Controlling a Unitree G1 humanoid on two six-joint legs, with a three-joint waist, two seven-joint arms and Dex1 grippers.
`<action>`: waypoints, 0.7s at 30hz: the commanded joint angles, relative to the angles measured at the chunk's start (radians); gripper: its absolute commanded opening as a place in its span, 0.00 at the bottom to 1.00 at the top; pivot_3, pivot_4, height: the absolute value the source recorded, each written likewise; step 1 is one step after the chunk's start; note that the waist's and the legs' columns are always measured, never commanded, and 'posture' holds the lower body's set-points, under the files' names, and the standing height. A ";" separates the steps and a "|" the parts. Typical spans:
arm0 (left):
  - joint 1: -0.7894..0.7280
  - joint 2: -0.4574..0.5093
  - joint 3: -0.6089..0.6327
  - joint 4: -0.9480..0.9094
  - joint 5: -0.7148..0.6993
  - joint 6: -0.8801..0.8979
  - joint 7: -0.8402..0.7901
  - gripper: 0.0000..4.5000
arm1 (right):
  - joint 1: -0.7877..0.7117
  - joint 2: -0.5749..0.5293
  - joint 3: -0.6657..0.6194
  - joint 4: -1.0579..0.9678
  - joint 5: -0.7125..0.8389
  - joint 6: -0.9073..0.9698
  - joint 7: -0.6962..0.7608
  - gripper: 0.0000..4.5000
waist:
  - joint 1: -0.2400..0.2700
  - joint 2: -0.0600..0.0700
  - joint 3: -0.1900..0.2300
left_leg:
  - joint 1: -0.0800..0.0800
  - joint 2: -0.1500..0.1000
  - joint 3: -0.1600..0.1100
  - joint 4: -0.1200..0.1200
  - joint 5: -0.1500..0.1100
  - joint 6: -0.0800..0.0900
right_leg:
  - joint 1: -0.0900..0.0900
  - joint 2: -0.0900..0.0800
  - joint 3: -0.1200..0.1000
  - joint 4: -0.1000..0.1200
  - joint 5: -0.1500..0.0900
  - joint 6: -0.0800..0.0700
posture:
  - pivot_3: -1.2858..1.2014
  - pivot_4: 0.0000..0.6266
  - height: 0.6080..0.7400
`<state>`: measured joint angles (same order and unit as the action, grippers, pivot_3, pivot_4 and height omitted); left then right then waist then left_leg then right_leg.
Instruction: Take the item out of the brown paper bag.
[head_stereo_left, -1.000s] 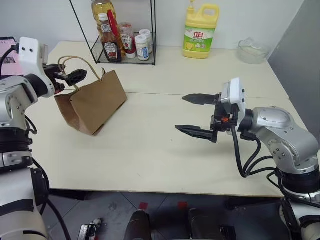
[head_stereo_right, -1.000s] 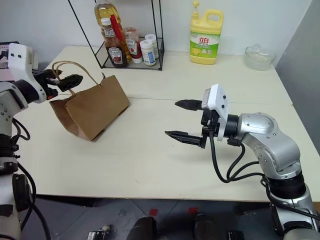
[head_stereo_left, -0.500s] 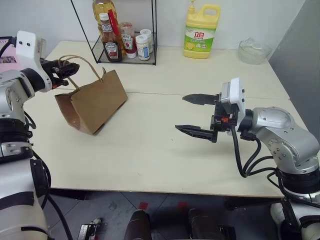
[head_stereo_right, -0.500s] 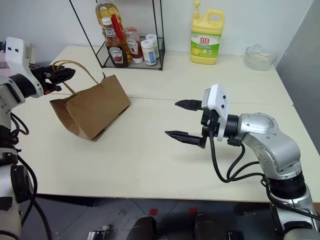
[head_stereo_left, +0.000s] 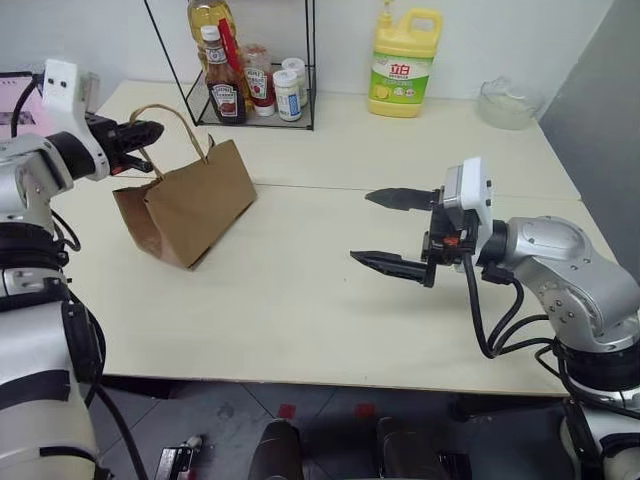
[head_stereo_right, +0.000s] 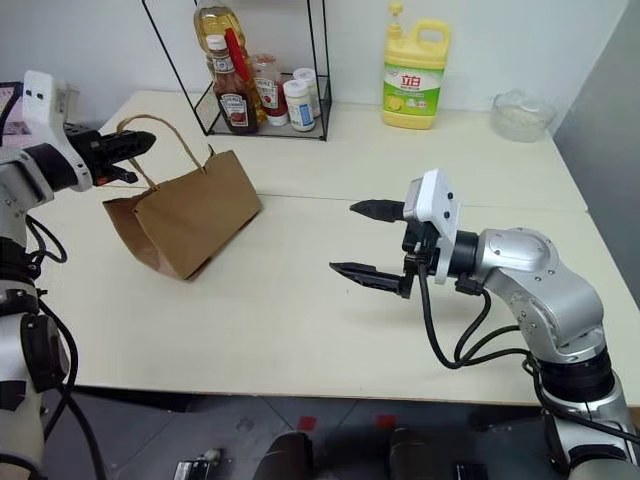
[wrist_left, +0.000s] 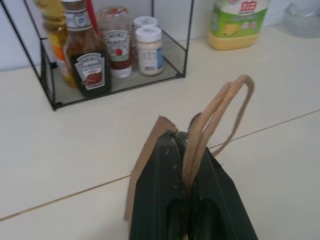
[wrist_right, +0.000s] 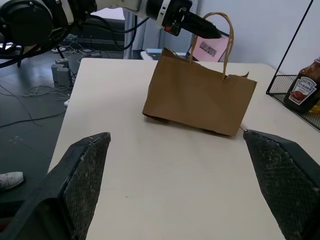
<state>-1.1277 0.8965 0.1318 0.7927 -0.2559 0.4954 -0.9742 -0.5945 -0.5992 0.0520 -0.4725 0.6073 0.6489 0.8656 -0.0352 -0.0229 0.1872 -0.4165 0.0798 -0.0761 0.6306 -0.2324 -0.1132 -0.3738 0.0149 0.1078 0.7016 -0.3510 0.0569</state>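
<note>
Left gripper (head_stereo_left: 148, 131): two black fingers, matt plastic, tapered; jaws clamped shut on the two thin tan loop handles (wrist_left: 215, 120), which pass between them and arch up beyond the tips. Beside and just above the bag's open top edge.

Brown paper bag (head_stereo_left: 190, 202): kraft paper, creased and slightly crumpled, wedge-shaped, mouth edge serrated; base resting on the worktop, tilted, handles held loosely arched by the left gripper. Contents hidden; item cannot be made out, presumably inside the bag.

Right gripper (head_stereo_left: 385, 230): two black pointed fingers with cross-hatched inner pads (wrist_right: 82, 170), jaws spread wide, holding and touching nothing. Well apart from the bag, tips aimed toward it, poised over bare worktop.

Worktop (head_stereo_left: 300, 300): smooth cream laminate, matt, one thin seam line running across behind the bag.

Wire rack (head_stereo_left: 250, 60): thin black metal rod frame with mesh floor, behind the bag, near but apart. Holding: ketchup bottle (wrist_left: 115, 47), clear plastic, inverted; dark sauce bottle (wrist_left: 90, 65), glass-like, labelled; oil bottle (head_stereo_left: 203, 15), amber, clear; two small white-capped shakers (wrist_left: 148, 47).

Detergent jug (head_stereo_left: 400, 62): yellow plastic, moulded handle, green-and-white label; behind the bag, well apart, beyond the rack.

Glass bowl (head_stereo_left: 506, 102): clear, shallow, rounded; farthest from the bag, at the worktop's back corner.
</note>
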 joint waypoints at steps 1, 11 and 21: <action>-0.099 0.006 -0.025 0.014 0.013 -0.038 -0.093 0.00 | 0.008 -0.027 -0.036 -0.052 0.029 0.011 -0.001 1.00 | 0.001 0.000 0.000 | 0.000 0.000 -0.001 0.000 0.000 0.000 | 0.000 0.000 -0.001 0.000 0.000 0.000 | 0.52 0.24 1.00; -0.297 -0.046 -0.104 0.179 0.090 -0.131 -0.264 0.00 | 0.044 -0.084 -0.060 -0.098 0.068 0.044 -0.006 1.00 | -0.003 0.000 0.000 | -0.002 0.000 -0.004 0.000 0.001 -0.001 | 0.000 0.000 -0.006 0.000 0.000 -0.001 | 0.52 0.24 1.00; -0.398 -0.149 -0.124 0.270 0.137 -0.198 -0.367 0.00 | 0.076 -0.124 -0.089 -0.135 0.099 0.074 -0.026 1.00 | -0.006 0.001 0.001 | -0.003 0.000 -0.005 0.000 0.001 -0.001 | 0.000 0.000 -0.007 0.000 0.000 -0.001 | 0.52 0.24 1.00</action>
<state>-1.4622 0.7413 -0.0009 1.0762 -0.1127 0.3301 -1.3225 -0.5205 -0.7087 -0.0008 -0.5738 0.6897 0.7249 0.8459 -0.0412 -0.0222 0.1878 -0.4197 0.0798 -0.0814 0.6306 -0.2316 -0.1140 -0.3738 0.0146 0.1007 0.7013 -0.3515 0.0561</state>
